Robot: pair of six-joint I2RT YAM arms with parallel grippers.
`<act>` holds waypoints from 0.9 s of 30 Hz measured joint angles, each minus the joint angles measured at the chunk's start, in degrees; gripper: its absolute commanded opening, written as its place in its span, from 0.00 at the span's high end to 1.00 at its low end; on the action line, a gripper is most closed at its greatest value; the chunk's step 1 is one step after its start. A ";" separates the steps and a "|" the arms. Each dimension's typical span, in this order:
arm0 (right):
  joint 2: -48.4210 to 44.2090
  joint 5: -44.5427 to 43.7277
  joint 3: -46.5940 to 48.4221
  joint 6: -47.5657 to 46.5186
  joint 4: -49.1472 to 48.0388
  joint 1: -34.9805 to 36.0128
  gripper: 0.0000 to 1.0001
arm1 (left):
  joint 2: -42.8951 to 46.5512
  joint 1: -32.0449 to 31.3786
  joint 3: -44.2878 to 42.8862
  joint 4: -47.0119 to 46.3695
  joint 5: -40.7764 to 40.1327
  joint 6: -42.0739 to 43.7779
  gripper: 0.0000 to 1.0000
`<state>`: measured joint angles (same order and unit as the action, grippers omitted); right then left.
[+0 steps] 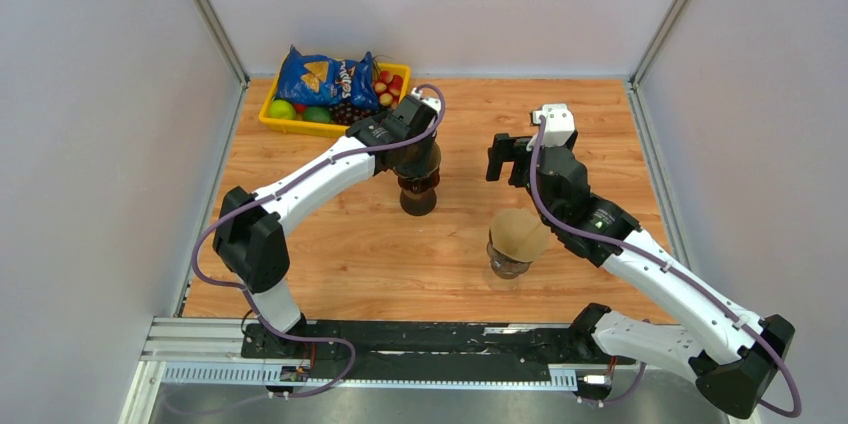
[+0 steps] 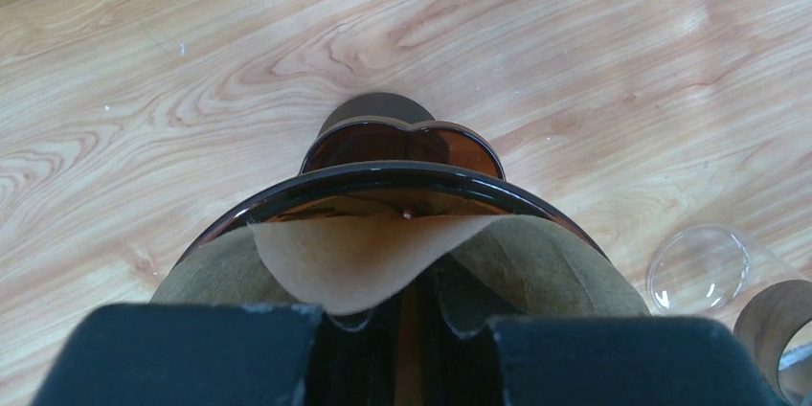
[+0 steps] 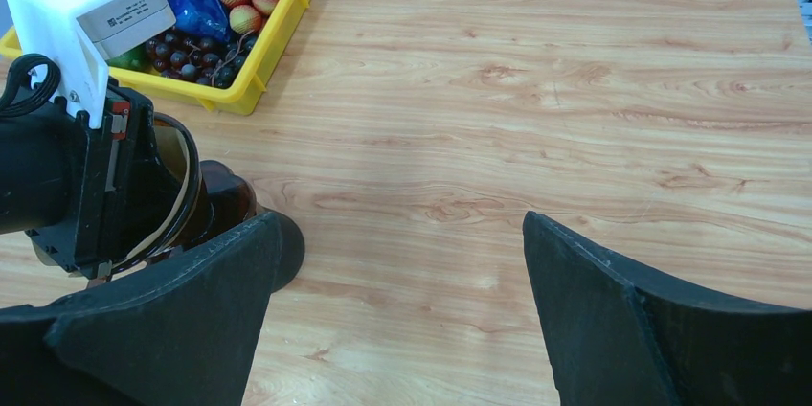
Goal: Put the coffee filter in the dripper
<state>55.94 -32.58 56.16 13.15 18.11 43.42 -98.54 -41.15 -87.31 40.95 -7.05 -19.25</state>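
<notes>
A dark brown dripper sits on a dark carafe at mid table. My left gripper is right over it. In the left wrist view a tan coffee filter lies inside the dripper's rim, one flap curling up toward the fingers. The jaws stand nearly together on the filter's near edge. My right gripper is open and empty, to the right of the dripper and above bare wood; it also shows in the right wrist view.
A glass holding a stack of brown filters stands in front of the right gripper. A clear glass shows at the right of the left wrist view. A yellow tray with fruit and a blue chip bag sits at the back left.
</notes>
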 measured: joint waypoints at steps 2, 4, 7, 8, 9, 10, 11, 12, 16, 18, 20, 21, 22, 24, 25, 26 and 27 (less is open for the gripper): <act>0.02 0.00 0.00 0.00 0.00 0.00 0.00 | 0.04 0.04 0.26 -0.44 0.26 -0.17 0.83; 0.17 -0.04 0.00 0.00 0.00 0.00 0.00 | 0.07 0.04 0.39 -0.74 0.42 -0.24 0.83; 0.42 -0.07 0.00 0.00 0.00 0.00 0.00 | 0.07 0.04 0.42 -0.94 0.55 -0.39 0.83; 0.44 -0.07 0.00 -0.02 0.00 0.00 0.00 | 0.07 0.04 0.42 -0.92 0.52 -0.39 0.83; 0.48 -0.07 0.00 -0.02 0.00 0.00 0.00 | 0.07 0.04 0.42 -0.94 0.52 -0.42 0.83; 0.48 -0.07 0.00 -0.02 0.00 0.00 0.00 | 0.07 0.04 0.39 -0.92 0.52 -0.42 0.83; 0.50 -0.07 0.00 -0.02 0.00 0.00 0.00 | 0.07 0.04 0.39 -0.92 0.52 -0.42 0.83; 0.55 -0.11 0.00 -0.02 0.00 0.00 0.00 | 0.07 0.04 0.35 -0.90 0.52 -0.42 0.83; 0.55 -0.17 0.00 -0.02 0.00 0.00 0.00 | 0.04 0.04 0.11 -0.66 0.57 -0.42 0.83; 0.55 -0.17 0.00 -0.02 0.00 -0.02 0.00 | -0.15 0.04 -0.26 -0.33 0.59 -0.42 0.83; 0.55 -0.20 0.00 -0.02 0.00 -0.02 0.00 | -0.26 0.04 -0.59 0.02 0.61 -0.42 0.82; 0.55 -0.20 0.00 -0.02 0.00 -0.09 0.00 | -0.26 0.04 -0.70 0.11 0.66 -0.42 0.82; 0.55 -0.20 0.00 -0.02 0.00 -0.11 0.00 | -0.26 0.04 -0.94 0.31 0.76 -0.39 0.82; 0.55 -0.22 0.00 -0.02 0.00 -0.11 0.00 | -0.26 0.04 -1.62 0.46 0.87 -0.39 0.81; 0.55 -0.24 0.00 -0.02 0.00 -0.11 0.00 | -0.26 0.04 -2.03 0.48 0.96 -0.39 0.81; 0.55 -0.24 0.00 -0.02 0.00 -0.11 0.00 | -0.26 0.04 -2.34 0.46 0.98 -0.37 0.81; 0.55 -0.26 0.00 -0.02 0.00 -0.11 0.00 | -0.26 0.04 -2.67 0.44 1.01 -0.37 0.80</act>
<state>56.49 -32.84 56.16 13.13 18.11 43.31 -98.80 -41.10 -89.97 41.39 -6.04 -19.62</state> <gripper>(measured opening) 0.997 0.189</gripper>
